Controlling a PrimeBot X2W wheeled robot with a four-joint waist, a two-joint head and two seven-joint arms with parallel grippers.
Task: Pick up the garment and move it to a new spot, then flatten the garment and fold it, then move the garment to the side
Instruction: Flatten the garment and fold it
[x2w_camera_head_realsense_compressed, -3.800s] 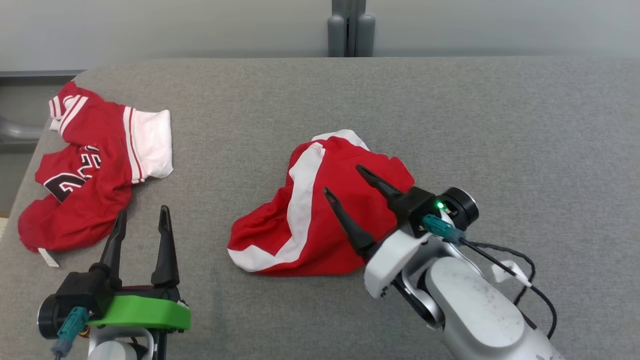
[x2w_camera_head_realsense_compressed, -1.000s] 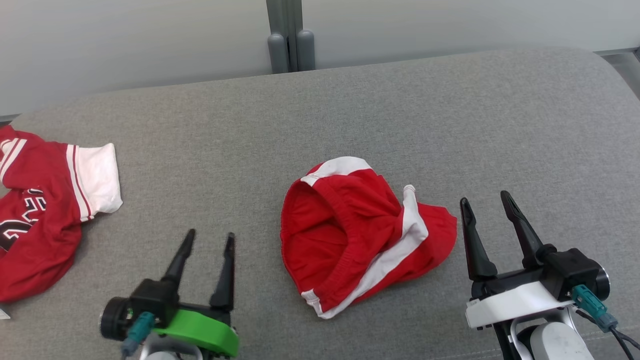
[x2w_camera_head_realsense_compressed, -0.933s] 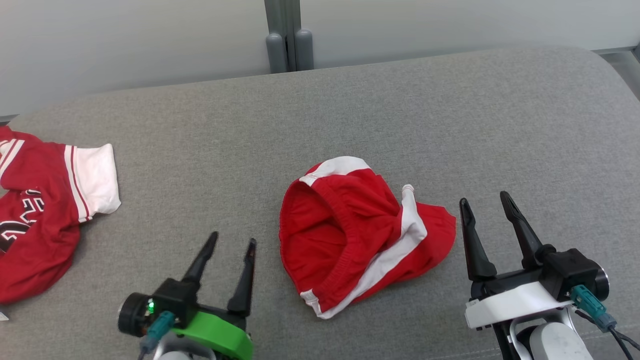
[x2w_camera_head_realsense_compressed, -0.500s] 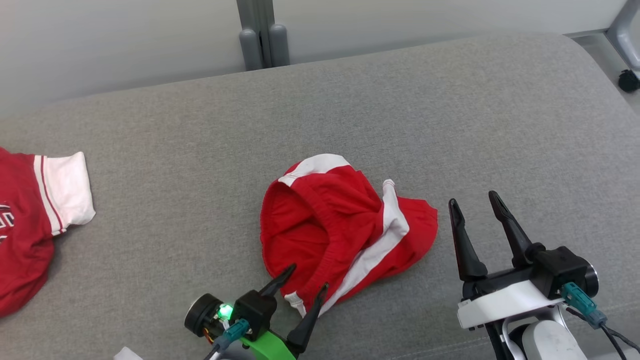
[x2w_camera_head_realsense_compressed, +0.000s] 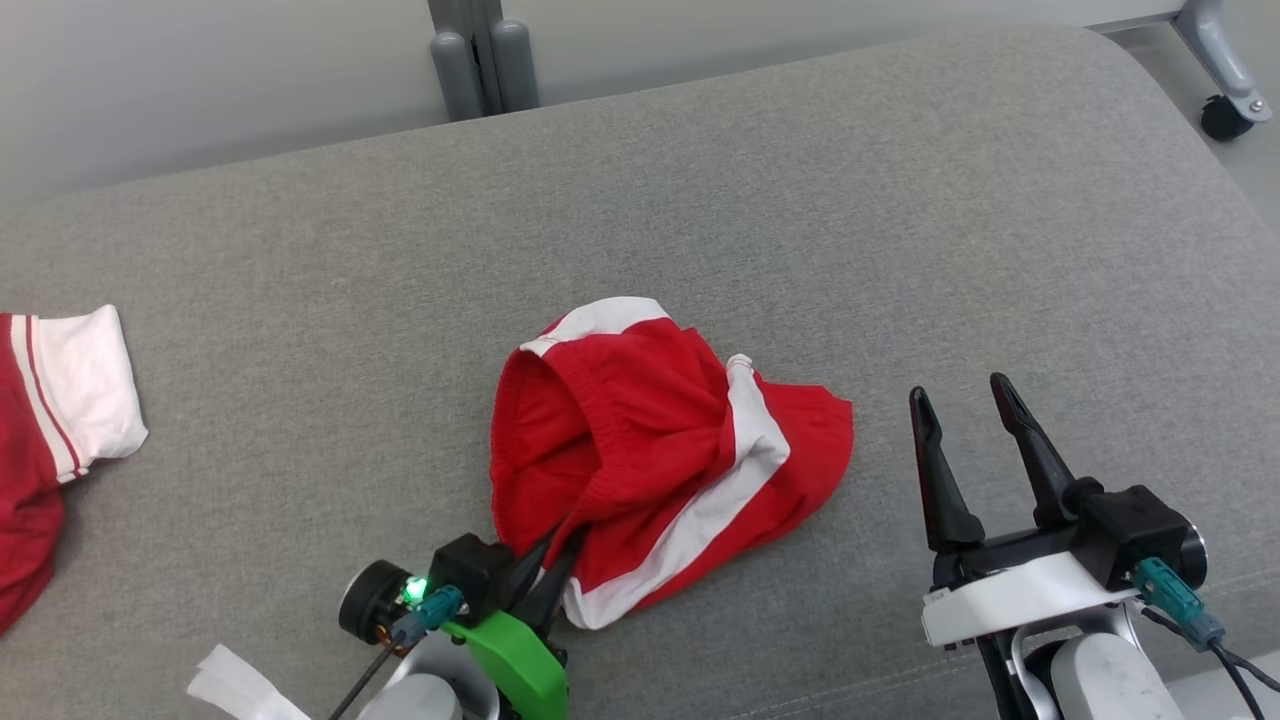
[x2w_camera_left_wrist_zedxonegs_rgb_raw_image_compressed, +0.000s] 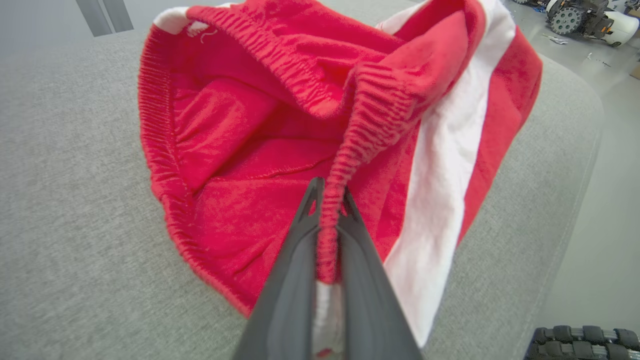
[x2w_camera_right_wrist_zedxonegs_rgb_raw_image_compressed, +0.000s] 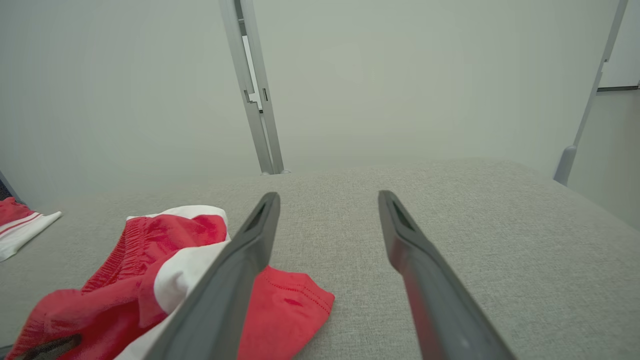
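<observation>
Plainly in left wrist view, left jaws pinching shorts (x2w_camera_left_wrist_zedxonegs_rgb_raw_image_compressed: 235, 210) by waistband (x2w_camera_left_wrist_zedxonegs_rgb_raw_image_compressed: 371, 125), head view, right jaws spread nearby

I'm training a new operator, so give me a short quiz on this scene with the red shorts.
1. True or false: the left tool is shut on the elastic waistband of the red shorts.
2. Which tool is open and clear of the cloth? A, left tool. B, right tool.
3. What lies at the grey cushion's left edge in the head view?
Key: 1 true. 2 B. 3 a red and white jersey.
</observation>
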